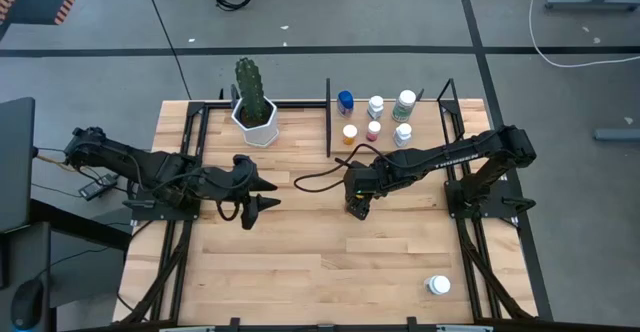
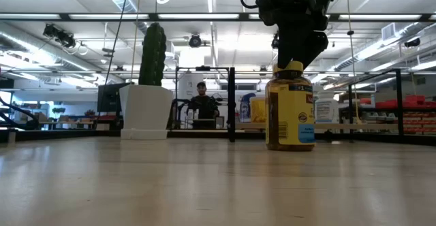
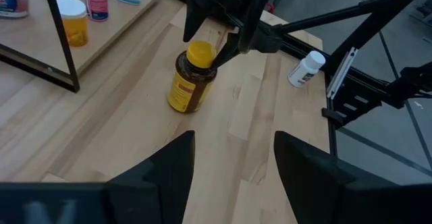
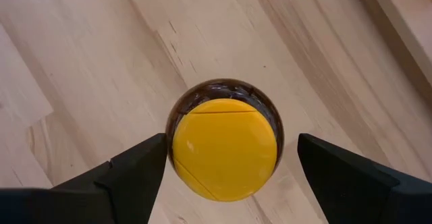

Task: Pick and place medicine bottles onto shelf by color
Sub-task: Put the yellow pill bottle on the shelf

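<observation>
Hovering over the amber bottle (image 4: 224, 148), our right fingers (image 4: 138, 173) stand wide, gripping nothing. Our left fingers (image 3: 172, 166) wait part-open and empty above the counter (image 1: 300, 262).

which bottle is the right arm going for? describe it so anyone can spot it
On the slatted wooden table, look in front of the shelf, under the right gripper, whose open fingers straddle it. The amber bottle stands upright, alone. Only it has a yellow cap and yellow label.
</observation>
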### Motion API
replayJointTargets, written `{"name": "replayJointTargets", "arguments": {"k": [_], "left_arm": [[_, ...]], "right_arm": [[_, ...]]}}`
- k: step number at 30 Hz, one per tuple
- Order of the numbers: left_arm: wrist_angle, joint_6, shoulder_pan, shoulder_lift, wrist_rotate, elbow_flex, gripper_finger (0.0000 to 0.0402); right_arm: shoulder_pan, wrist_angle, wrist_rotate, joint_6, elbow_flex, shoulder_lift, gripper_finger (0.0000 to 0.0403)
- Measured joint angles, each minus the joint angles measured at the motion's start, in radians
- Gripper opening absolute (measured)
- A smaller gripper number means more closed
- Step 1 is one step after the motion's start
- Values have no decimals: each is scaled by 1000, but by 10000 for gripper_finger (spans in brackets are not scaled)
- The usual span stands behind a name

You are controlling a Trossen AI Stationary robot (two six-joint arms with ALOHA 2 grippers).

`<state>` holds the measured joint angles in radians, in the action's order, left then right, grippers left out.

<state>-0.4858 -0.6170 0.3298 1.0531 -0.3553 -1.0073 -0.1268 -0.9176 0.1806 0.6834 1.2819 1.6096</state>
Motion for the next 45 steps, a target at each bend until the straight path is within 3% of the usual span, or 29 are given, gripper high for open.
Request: {"name": "replayJointTargets", "arguments": {"k": [6, 20, 34, 45], "left_arm": [[-1, 0, 0, 0, 0, 0, 200], [-7, 0, 0, 0, -3, 0, 194], [-7, -1, 0, 0, -4, 0, 185], [-12, -1, 0, 0, -4, 0, 178]], "right_arm": [[0, 0, -14, 3, 0, 0, 327], [0, 0, -26, 8, 0, -1, 232], [0, -133, -66, 101, -1, -92, 236], [9, -405, 81, 278, 0, -300, 236]]}}
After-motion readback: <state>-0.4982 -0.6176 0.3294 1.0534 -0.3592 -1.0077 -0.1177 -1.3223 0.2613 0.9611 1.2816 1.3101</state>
